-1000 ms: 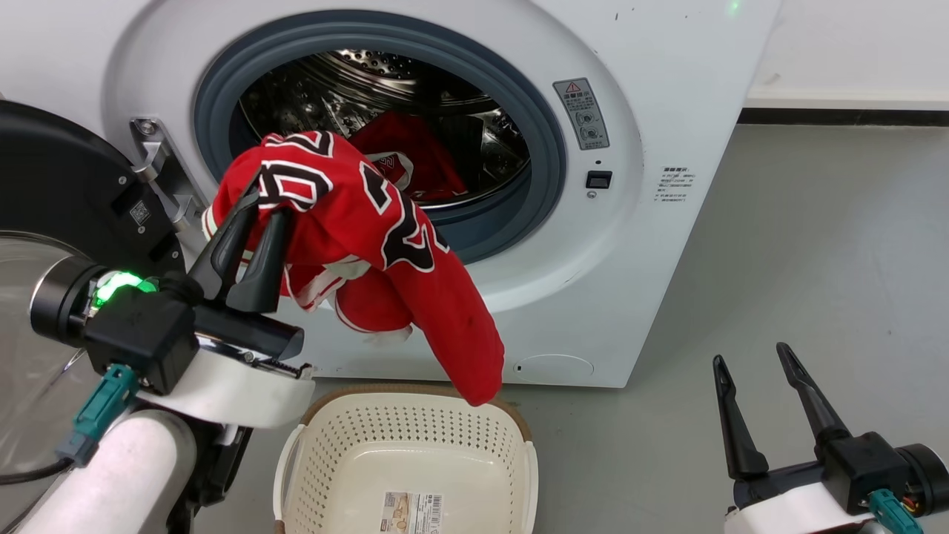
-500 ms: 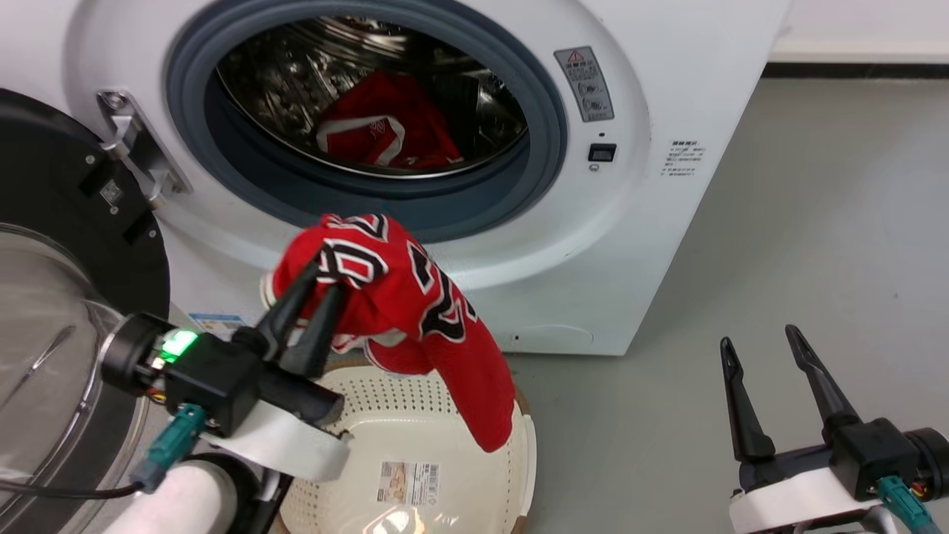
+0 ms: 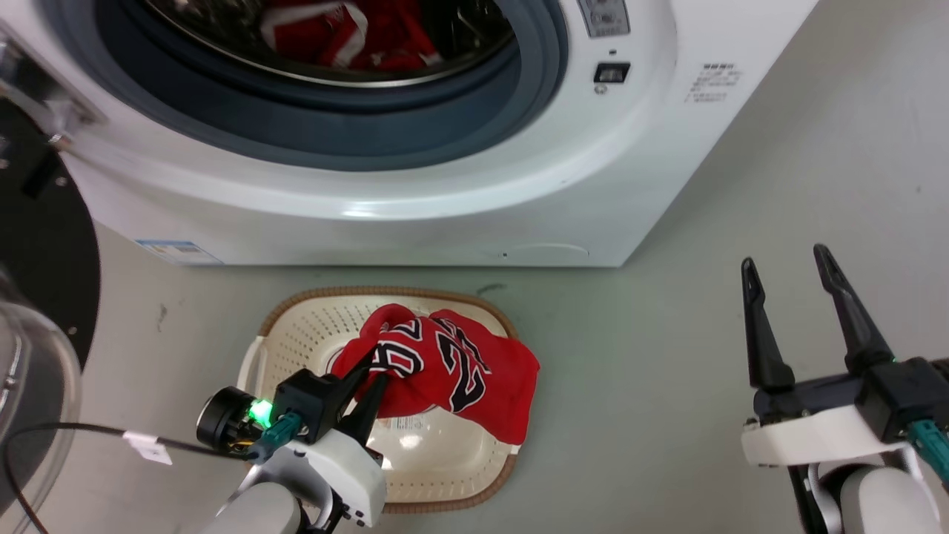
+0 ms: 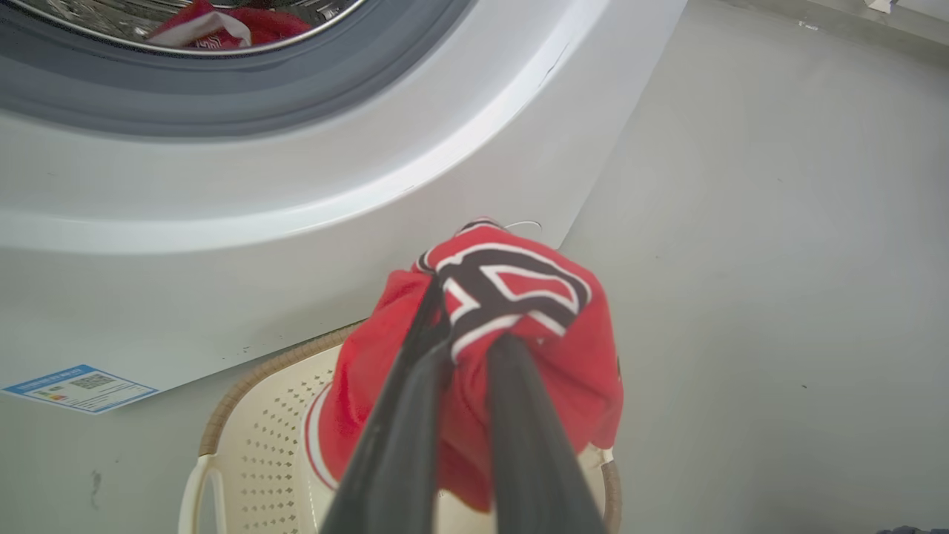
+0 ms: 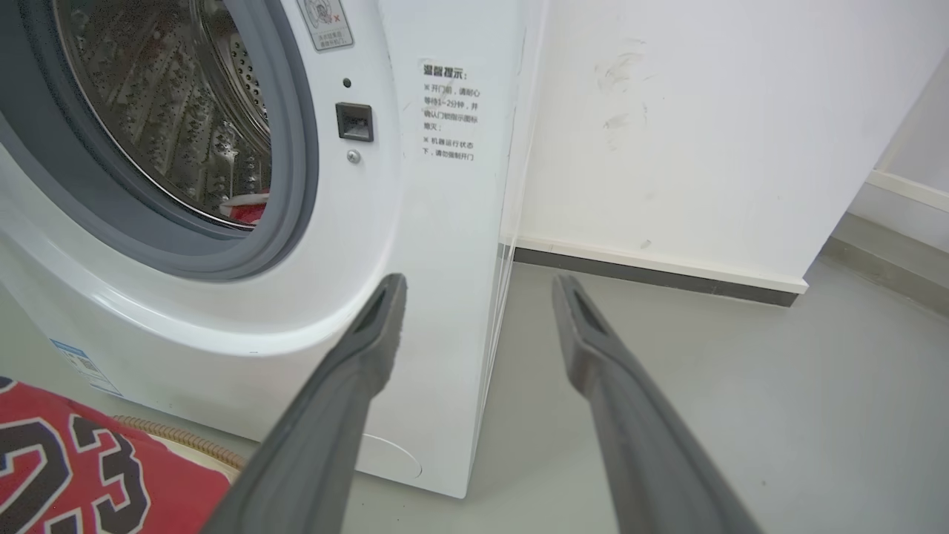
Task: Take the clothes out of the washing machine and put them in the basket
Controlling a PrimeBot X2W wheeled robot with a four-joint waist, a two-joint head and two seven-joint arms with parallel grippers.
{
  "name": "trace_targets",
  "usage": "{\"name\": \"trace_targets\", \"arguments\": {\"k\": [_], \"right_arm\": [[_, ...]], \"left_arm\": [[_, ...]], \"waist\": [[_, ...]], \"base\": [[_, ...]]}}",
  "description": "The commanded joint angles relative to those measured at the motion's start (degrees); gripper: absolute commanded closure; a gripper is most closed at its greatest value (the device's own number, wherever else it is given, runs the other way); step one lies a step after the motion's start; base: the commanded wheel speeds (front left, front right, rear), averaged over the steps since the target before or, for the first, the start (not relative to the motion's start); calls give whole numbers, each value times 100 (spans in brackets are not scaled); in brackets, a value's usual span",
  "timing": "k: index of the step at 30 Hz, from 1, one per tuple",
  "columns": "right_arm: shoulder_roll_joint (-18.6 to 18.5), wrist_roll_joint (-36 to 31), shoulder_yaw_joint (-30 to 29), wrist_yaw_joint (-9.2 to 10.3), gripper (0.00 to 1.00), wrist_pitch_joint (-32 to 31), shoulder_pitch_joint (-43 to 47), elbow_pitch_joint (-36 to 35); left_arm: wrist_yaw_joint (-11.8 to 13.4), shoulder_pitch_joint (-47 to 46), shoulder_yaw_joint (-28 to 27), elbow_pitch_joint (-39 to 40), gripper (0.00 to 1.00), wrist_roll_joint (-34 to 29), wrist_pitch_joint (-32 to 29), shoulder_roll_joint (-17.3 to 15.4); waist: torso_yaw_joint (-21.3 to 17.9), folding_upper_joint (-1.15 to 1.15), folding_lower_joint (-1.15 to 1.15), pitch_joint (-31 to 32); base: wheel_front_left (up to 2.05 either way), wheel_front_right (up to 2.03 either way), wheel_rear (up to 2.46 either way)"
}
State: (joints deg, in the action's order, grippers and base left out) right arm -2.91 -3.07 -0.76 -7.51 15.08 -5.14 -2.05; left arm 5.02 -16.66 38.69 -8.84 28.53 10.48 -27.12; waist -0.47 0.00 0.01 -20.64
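Unloading is sitting partway: left gripper (image 3: 377,368) is clamping red numbered jersey (image 3: 460,363) over cream perforated plastic basket (image 3: 296,311); seemingly another red garment (image 3: 326,33) is lying in far white washing machine (image 3: 445,208).

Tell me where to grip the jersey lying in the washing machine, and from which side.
Pinch the jersey by its raised white-trimmed fold, probably reaching level from the front through the grey door ring. It lies crumpled low behind the ring's lip, closed off from above, and the fold stands proud.
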Motion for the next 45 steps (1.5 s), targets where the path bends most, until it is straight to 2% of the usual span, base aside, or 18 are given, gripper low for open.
{"name": "trace_targets", "arguments": {"k": [1, 10, 19, 25, 32, 33, 34, 35, 39, 45], "right_arm": [[4, -33, -1, 4, 0, 14, -174, -51], [6, 11, -85, 4, 0, 14, -647, -207], [6, 51, -115, 4, 0, 14, -1031, -367], [6, 108, -172, 4, 0, 14, -1209, -426], [6, 167, -176, 4, 0, 14, -1298, -396], [6, 166, -168, 4, 0, 14, -1303, -377], [5, 169, -165, 4, 0, 14, -1305, -366], [5, 170, -163, 4, 0, 14, -1302, -346], [5, 152, -106, 4, 0, 14, -1225, -278], [5, 98, -55, 4, 0, 14, -1002, -158]], "left_arm": [[-89, -176, 34, -376, 100, 31, 77, 91], [-713, -1130, 303, -3081, 100, -32, 267, 777], [-1057, -2456, 676, -5217, 100, -293, 27, 1324], [-1154, -3001, 840, -6104, 100, -328, -224, 1505], [-1212, -3175, 995, -6392, 100, -300, -653, 1620], [-1216, -3154, 1005, -6407, 84, -293, -675, 1636], [-1222, -3127, 1019, -6419, 24, -275, -693, 1650], [-1226, -3095, 1014, -6429, 0, -244, -676, 1667], [-1233, -2899, 1060, -6459, 0, -192, -677, 1687], [-1239, -2532, 965, -6467, 0, 50, -219, 1811]], "waist": [[-150, 0, -1, -410], [-435, 0, -1, -1345], [-501, 0, -1, -2331], [-572, 0, -1, -2765], [-617, 0, -1, -2907], [-618, 0, -1, -2880], [-615, 0, -1, -2841], [-607, 0, -1, -2788], [-566, 0, -1, -2463], [-441, 0, -1, -1797]], "base": [[0, 0, 0], [0, 0, 0], [0, 0, 0], [0, 0, 0], [0, 0, 0], [0, 0, 0], [0, 0, 0], [0, 0, 0], [0, 0, 0], [0, 0, 0]]}}
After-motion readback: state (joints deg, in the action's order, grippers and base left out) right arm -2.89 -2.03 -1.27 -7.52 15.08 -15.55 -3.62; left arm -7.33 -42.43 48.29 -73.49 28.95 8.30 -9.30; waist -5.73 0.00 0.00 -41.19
